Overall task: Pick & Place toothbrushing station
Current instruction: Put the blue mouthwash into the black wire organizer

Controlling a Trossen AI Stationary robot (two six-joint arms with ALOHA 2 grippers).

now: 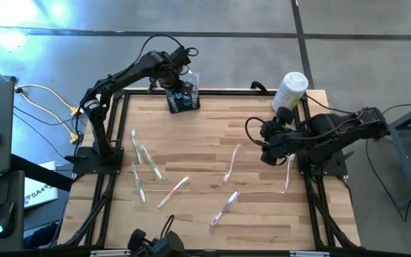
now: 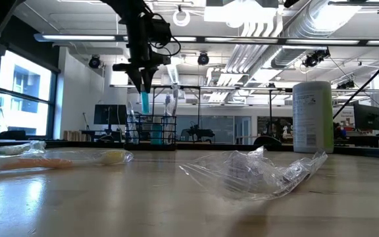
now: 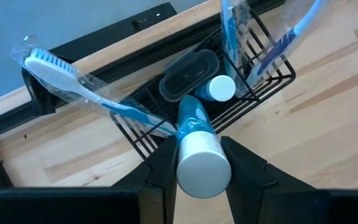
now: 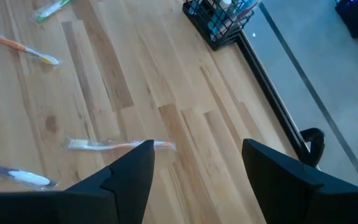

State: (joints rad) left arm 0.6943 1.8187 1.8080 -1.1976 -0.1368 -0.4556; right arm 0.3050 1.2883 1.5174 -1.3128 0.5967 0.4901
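- The rack [image 1: 183, 99] stands at the table's [image 1: 212, 135] far edge, left of centre, against the black rim; in the left wrist view its wire compartments [image 3: 241, 87] hold wrapped toothbrushes and a small white-capped tube [image 3: 220, 88].
- The left gripper [image 3: 202, 163] hangs directly over the rack, its 2 fingers pinching a blue tube [image 3: 197, 146] with a white cap, tube end pointing down into the rack.
- The right gripper [image 4: 194, 168] hovers over the table's right side, fingers partly open with nothing between them; bare wood lies below.
- A tall white container [image 1: 290, 91] stands at the far right corner, near the right arm.
- The stretch between rack and container is bare wood.
- Wrapped toothbrushes [image 1: 148, 164] lie scattered across the middle and near half, several at the left, 1 [image 1: 288, 175] by the right edge.
- In the low view, a crumpled clear wrapper [image 2: 255, 172] lies in the foreground.
- The surface is pale plank wood with a black frame.
- Beyond: an open workshop with ceiling ducts, windows and monitors.
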